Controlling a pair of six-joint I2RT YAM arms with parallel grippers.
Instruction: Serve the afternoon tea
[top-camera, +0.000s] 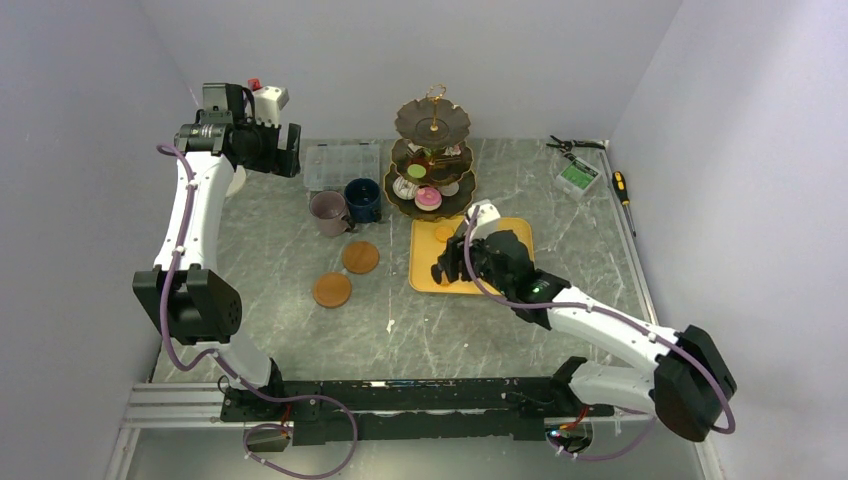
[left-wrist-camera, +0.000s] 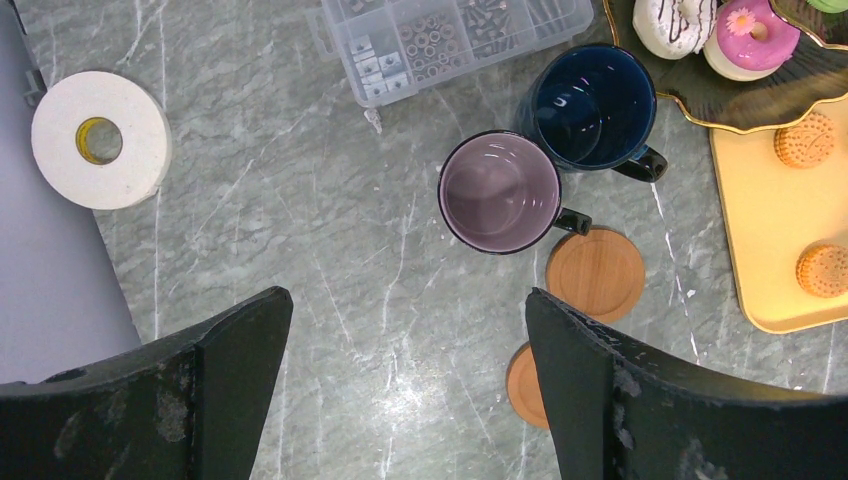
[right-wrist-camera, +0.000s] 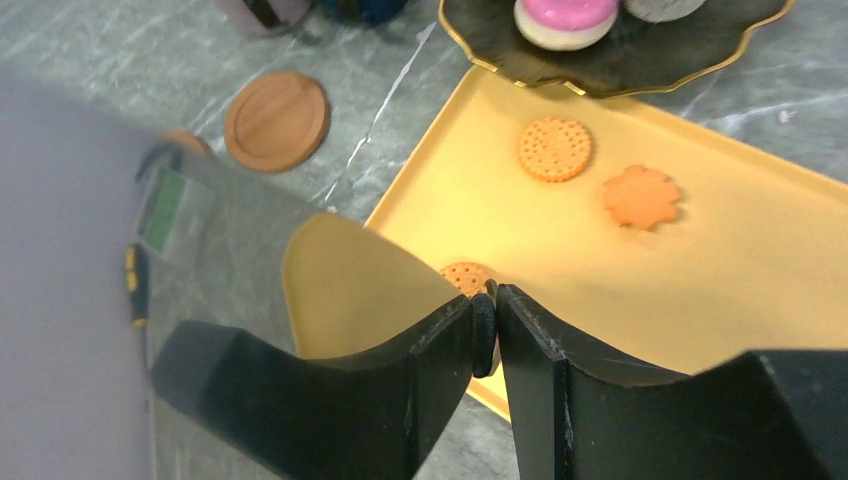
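Observation:
The dark three-tier stand (top-camera: 433, 150) stands at the back and carries donuts and a green macaron (top-camera: 416, 171). The mauve mug (left-wrist-camera: 498, 192) and navy mug (left-wrist-camera: 592, 105) stand empty, side by side, next to two brown coasters (left-wrist-camera: 598, 273) (left-wrist-camera: 522, 385). My left gripper (left-wrist-camera: 410, 310) is open and empty, high above the table left of the mugs. My right gripper (right-wrist-camera: 484, 300) hangs over the near left corner of the yellow tray (right-wrist-camera: 700, 280), part open. Three orange biscuit-like rounds (right-wrist-camera: 554, 148) (right-wrist-camera: 641, 196) (right-wrist-camera: 465, 277) lie on the tray.
A clear compartment box (left-wrist-camera: 450, 40) sits behind the mugs. A white tape roll (left-wrist-camera: 100, 140) lies at the far left by the wall. Pliers (top-camera: 575, 144), a small green-white box (top-camera: 577, 177) and a screwdriver (top-camera: 622, 187) lie at the back right.

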